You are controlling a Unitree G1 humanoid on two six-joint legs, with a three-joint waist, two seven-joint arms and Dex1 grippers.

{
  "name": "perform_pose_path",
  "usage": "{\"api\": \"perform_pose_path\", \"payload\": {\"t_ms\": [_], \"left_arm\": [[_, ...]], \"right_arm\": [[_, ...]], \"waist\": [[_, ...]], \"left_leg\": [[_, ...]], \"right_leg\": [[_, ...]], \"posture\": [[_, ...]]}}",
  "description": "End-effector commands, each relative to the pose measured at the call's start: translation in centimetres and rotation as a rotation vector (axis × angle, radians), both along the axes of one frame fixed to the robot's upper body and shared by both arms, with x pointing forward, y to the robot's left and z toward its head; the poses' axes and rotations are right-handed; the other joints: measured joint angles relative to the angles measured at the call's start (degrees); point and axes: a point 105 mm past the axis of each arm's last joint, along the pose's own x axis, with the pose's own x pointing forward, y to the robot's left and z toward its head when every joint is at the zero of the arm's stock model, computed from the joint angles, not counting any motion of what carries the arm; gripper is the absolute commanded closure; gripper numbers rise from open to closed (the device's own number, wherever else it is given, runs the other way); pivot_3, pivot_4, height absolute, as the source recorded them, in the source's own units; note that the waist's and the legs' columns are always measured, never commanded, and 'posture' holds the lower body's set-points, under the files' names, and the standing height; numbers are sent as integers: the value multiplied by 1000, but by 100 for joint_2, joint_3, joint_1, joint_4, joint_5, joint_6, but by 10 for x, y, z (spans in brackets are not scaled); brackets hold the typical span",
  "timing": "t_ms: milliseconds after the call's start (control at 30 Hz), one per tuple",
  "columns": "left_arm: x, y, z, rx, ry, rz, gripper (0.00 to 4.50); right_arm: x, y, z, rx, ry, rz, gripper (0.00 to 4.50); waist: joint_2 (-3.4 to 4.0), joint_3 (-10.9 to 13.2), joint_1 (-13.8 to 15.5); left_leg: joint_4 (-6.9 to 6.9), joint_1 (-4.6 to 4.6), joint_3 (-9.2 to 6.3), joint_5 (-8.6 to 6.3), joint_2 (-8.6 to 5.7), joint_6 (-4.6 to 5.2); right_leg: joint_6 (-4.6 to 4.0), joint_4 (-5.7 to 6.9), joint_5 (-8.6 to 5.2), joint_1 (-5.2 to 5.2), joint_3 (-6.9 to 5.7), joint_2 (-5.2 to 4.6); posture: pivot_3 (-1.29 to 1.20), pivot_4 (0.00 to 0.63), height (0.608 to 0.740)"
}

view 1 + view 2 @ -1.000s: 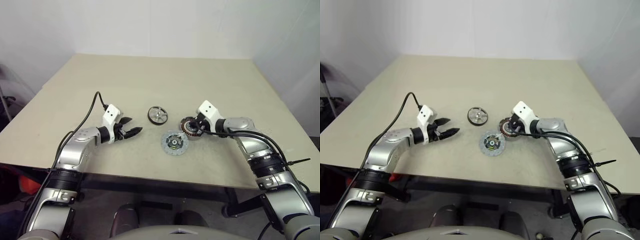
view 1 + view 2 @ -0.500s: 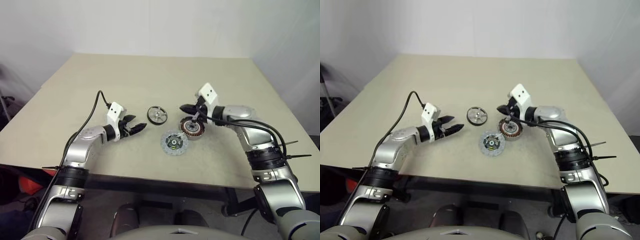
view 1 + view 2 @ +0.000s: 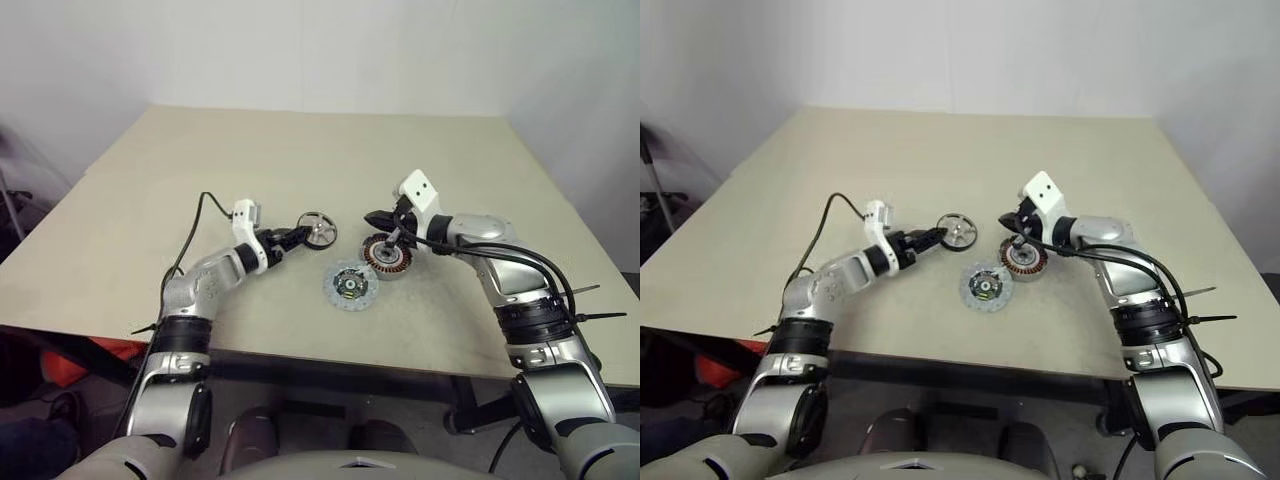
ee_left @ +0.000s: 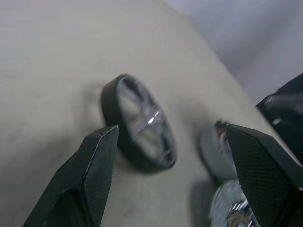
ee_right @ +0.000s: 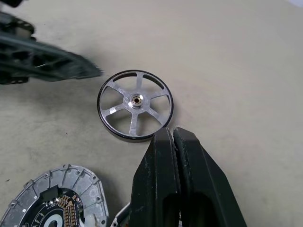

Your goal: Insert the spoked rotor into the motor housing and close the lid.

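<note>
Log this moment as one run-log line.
left claw: open, at spoked rotor | right claw: shut, empty, above motor housing | lid: flat on table, apart | rotor: not inserted

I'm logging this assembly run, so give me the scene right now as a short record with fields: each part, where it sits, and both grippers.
rotor: spoked rotor flat on table, not yet in housing
housing: motor housing on table, coils up, right of rotor
lid: lid lying off the housing, dark centre up, nearer the robot
left gripper: left gripper open, at rotor's left edge, holding nothing
right gripper: right gripper shut, empty, above housing
</note>
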Motion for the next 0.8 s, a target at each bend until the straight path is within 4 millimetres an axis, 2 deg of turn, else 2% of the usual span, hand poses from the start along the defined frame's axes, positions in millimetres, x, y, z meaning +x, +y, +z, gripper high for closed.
{"api": "perform_pose_path", "payload": {"t_ms": [33,333,800], "left_arm": [[12,-8,4,-41,49,26,695],[17,-11,-4,-12,101,29,695],[17,-9,-2,-12,89,19,695]], "right_arm": [[2,2,13,2,-54,7,4445],[5,-7,18,8,-67,-42,4445],[8,-2,15,4,-61,-35,4445]], "waist": [[0,0,5],[-2,1,56],[-2,2,62]], "left_leg": [[0,0,0,0,0,0],[1,-8,-2,-3,-2,6],[2,-8,-3,-3,0,6]], "right_leg": [[0,-1,0,0,0,0],[1,-12,0,2,-3,-1],[1,-12,0,2,-5,-1]], "posture": [[0,0,740],[0,0,740],[0,0,740]]}}
